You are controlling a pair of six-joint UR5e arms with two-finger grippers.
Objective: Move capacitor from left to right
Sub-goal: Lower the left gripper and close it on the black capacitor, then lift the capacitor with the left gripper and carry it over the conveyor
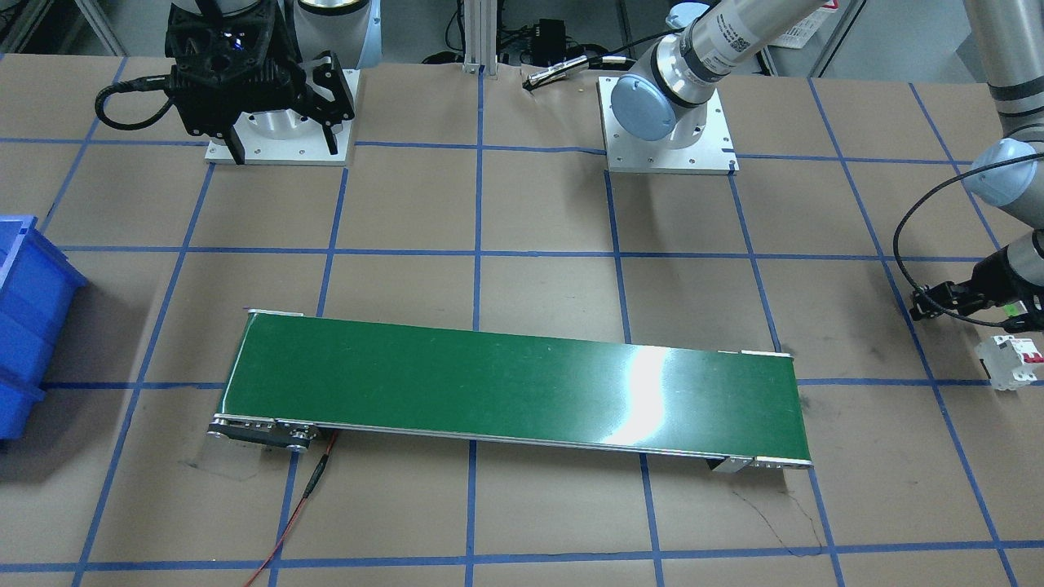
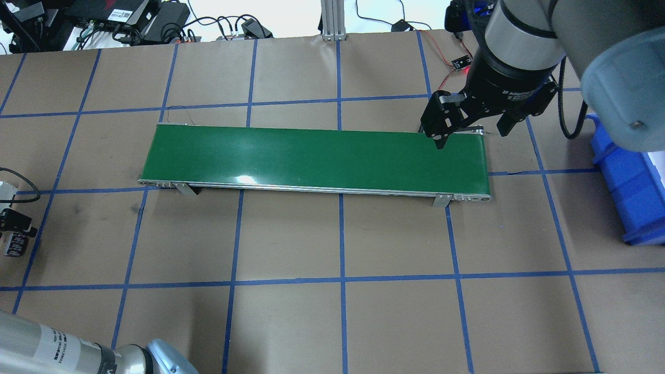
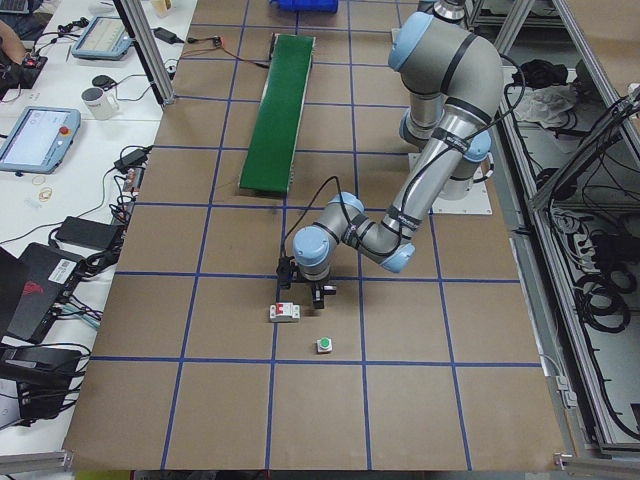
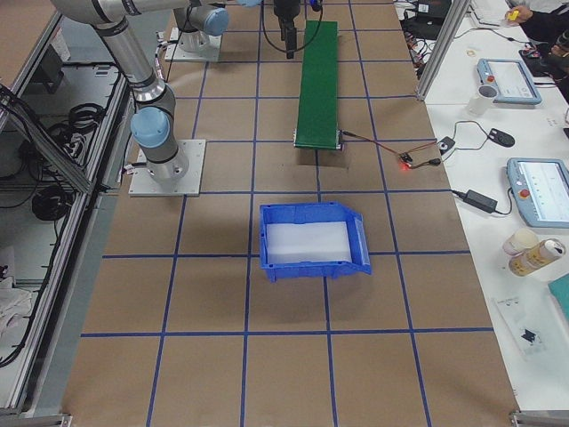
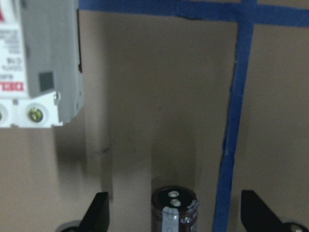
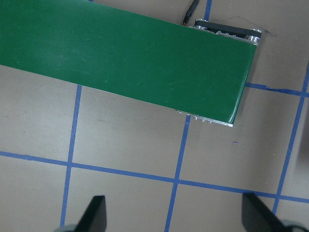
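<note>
The capacitor (image 5: pixel 174 209), a stubby dark cylinder with a pale stripe and a metal end, lies on its side on the brown paper at the table's left end. It also shows in the overhead view (image 2: pixel 15 243). My left gripper (image 5: pixel 176 216) is low over it and open. Its fingers (image 5: pixel 99 212) stand wide on either side of the capacitor, apart from it. My right gripper (image 2: pixel 471 132) is open and empty and hangs above the right end of the green conveyor belt (image 2: pixel 311 156).
A white circuit breaker (image 5: pixel 38 63) with red switches lies just beside the left gripper, and a green-capped push button (image 3: pixel 324 345) lies past it. A blue bin (image 2: pixel 628 187) stands at the table's right end. A red wire (image 1: pixel 302 505) runs from the belt.
</note>
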